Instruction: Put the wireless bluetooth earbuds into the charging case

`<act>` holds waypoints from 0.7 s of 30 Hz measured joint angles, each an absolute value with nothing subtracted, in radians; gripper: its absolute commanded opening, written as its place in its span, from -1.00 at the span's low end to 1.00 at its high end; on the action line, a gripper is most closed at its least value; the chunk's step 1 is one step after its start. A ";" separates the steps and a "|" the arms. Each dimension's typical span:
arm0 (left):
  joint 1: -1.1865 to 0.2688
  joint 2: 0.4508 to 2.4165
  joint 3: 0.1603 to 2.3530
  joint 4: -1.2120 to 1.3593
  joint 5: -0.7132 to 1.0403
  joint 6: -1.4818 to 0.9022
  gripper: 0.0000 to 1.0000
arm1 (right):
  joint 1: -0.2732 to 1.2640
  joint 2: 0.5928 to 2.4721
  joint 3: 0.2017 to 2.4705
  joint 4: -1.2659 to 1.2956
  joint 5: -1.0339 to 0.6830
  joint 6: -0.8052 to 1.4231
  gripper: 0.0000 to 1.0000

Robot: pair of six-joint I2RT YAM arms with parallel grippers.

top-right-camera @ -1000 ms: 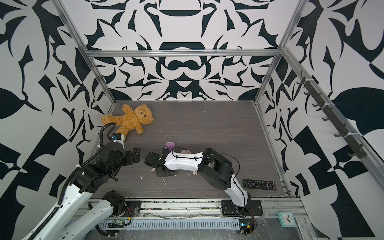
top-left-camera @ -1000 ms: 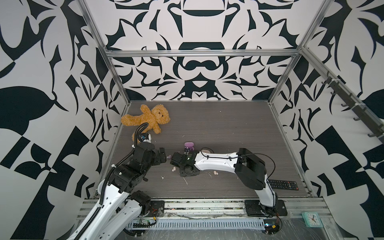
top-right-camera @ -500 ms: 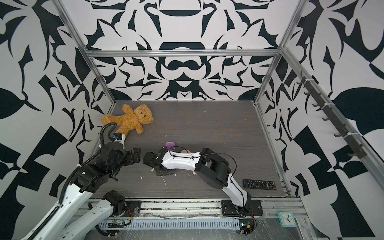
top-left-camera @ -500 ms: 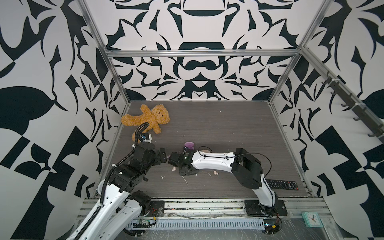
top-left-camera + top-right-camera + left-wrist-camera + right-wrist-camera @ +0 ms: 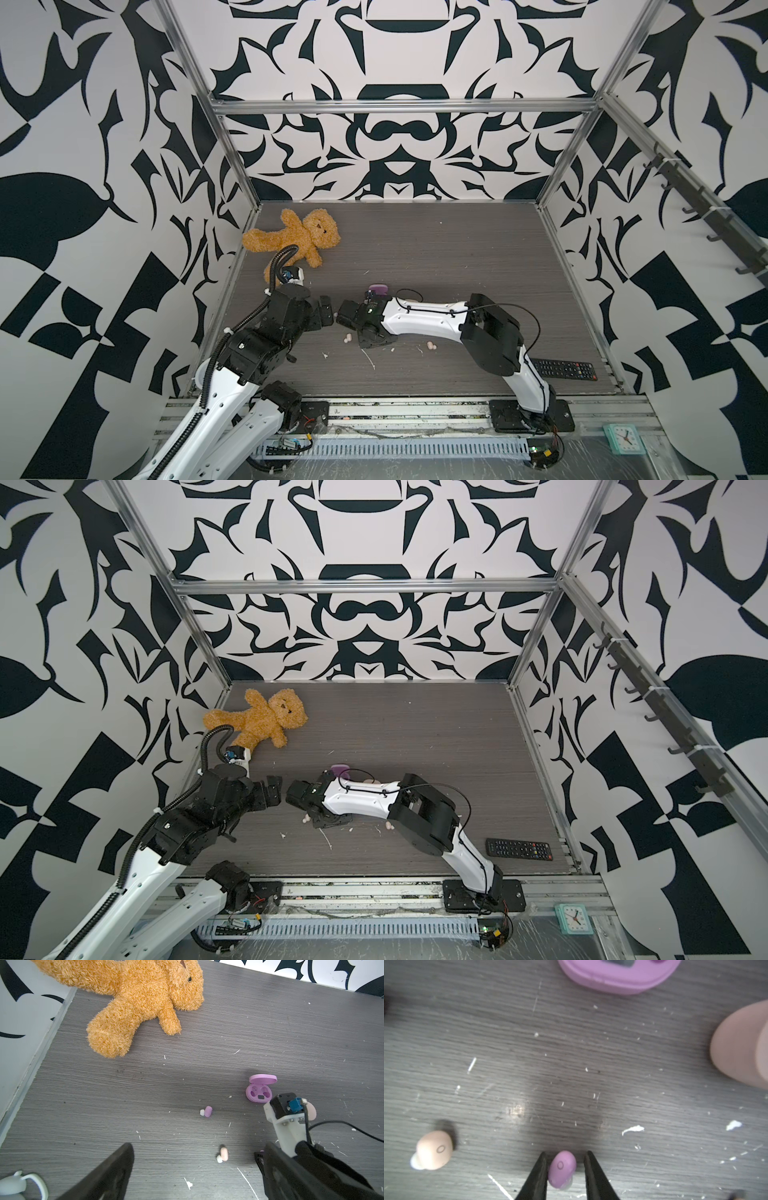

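While scraps [image 5: 632, 1129] fleck the grey table [image 5: 436, 249], left claw [image 5: 327, 311] gapes and right claw [image 5: 565, 1154], ajar, straddles lilac earbud [image 5: 562, 1168].

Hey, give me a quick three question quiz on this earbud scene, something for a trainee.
1. True or false: the lid of the lilac charging case stands open.
2. What sits between the jaws of the right gripper? A) peach earbud B) lilac earbud C) remote
3. What animal is the soft toy?
Key: 1 true; 2 B; 3 bear.
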State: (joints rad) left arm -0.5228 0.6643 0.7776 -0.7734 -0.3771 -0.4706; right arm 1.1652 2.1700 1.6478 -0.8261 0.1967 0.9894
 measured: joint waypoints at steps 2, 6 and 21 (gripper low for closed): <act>-0.523 0.665 0.778 -0.774 -0.377 -0.470 1.00 | 1.164 2.175 1.657 -0.834 0.198 0.984 -0.35; -0.523 0.667 0.778 -0.773 -0.377 -0.470 1.00 | 1.164 2.188 1.678 -0.854 0.200 0.973 -0.35; -0.523 0.669 0.778 -0.773 -0.374 -0.467 0.99 | 1.164 2.187 1.680 -0.859 0.199 0.966 -0.27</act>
